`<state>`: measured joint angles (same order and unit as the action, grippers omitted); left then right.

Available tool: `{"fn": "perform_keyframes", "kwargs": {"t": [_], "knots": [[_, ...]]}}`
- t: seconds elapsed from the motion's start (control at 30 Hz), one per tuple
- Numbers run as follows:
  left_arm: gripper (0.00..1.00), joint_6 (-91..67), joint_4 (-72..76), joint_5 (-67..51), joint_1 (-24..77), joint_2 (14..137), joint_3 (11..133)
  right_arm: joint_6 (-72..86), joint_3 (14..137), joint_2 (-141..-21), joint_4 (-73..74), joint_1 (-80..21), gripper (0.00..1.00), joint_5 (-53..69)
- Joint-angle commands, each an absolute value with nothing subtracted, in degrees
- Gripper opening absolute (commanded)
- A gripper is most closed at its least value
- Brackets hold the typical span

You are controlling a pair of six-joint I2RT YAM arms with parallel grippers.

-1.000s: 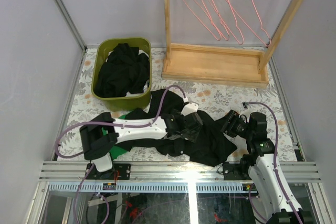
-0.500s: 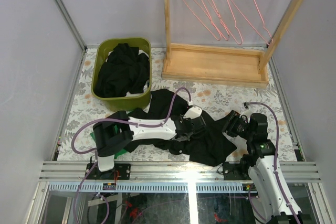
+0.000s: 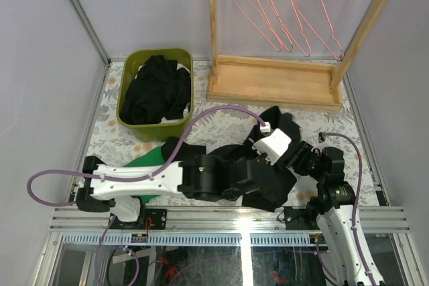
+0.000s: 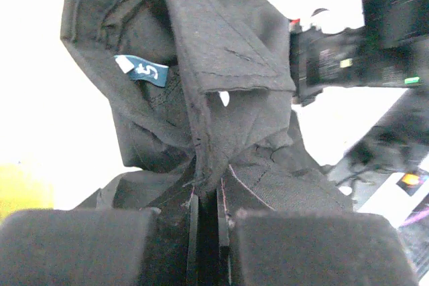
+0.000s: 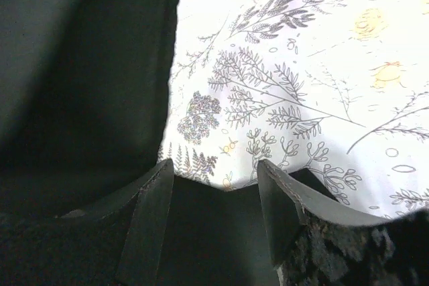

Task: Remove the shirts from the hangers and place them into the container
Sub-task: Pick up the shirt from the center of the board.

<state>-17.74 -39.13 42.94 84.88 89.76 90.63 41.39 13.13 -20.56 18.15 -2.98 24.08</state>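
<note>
A black shirt lies crumpled on the floral tablecloth between the two arms. My left gripper is shut on a fold of it by the collar, just under a blue size label, and sits near the white wrist. My right gripper is open low over the cloth, with the shirt's edge at its left finger; from above it sits at the shirt's right side. The olive-green container at the back left holds dark shirts. Pink hangers hang bare on the rack.
A wooden rack base stands at the back, right of the basket. A bright green cloth lies under my left arm. The left arm's purple cable loops over the table, and grey walls close in both sides.
My left arm has swung right across the shirt and its gripper has closed on the fabric, lifting it up. The right gripper has narrowed slightly.
</note>
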Motion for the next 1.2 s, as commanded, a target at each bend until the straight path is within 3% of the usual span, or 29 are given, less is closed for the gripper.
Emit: {"fn": "perform_keyframes", "kwargs": {"t": [0.0, 0.13, 0.3, 0.43, 0.6, 0.8, 0.9, 1.0, 1.1, 1.17], "knots": [[0.0, -7.8, -36.8, 43.0, 88.1, 89.7, 97.2, 40.5, 17.1, -18.0, 21.8, -2.9, 0.6, 17.0], [0.0, -7.0, -30.6, 41.1, 88.4, 88.5, 95.4, 41.4, 17.2, -16.0, 22.6, -2.9, 0.6, 15.8], [0.0, -16.4, -35.1, 55.9, 85.4, 86.2, 89.0, 41.7, 18.0, -14.7, 23.4, -2.9, 0.6, 15.7], [0.0, -26.5, -41.6, 52.3, 76.7, 80.8, 78.2, 41.6, 18.2, -14.3, 23.6, -2.9, 0.6, 15.8], [0.0, -24.7, -37.0, 42.7, 72.2, 73.8, 62.6, 41.6, 18.8, -14.5, 24.0, -2.9, 0.6, 16.1], [0.03, -29.0, -46.6, 49.5, 72.0, 83.4, 68.1, 42.0, 20.3, -14.0, 25.4, -2.9, 0.6, 15.9], [0.12, -27.9, -45.5, 45.7, 73.0, 89.4, 71.7, 42.4, 20.3, -13.5, 25.5, -2.9, 0.6, 15.7], [0.38, -27.8, -41.2, 41.3, 74.8, 94.3, 74.3, 42.4, 20.4, -13.2, 26.0, -2.9, 0.6, 15.5], [0.54, -28.5, -34.1, 32.0, 74.8, 97.6, 74.9, 42.4, 20.7, -13.2, 26.5, -2.9, 0.6, 15.5], [0.75, -31.9, -31.7, 30.3, 75.0, 98.7, 75.1, 42.1, 21.1, -13.3, 27.0, -2.9, 0.6, 15.5]]}}
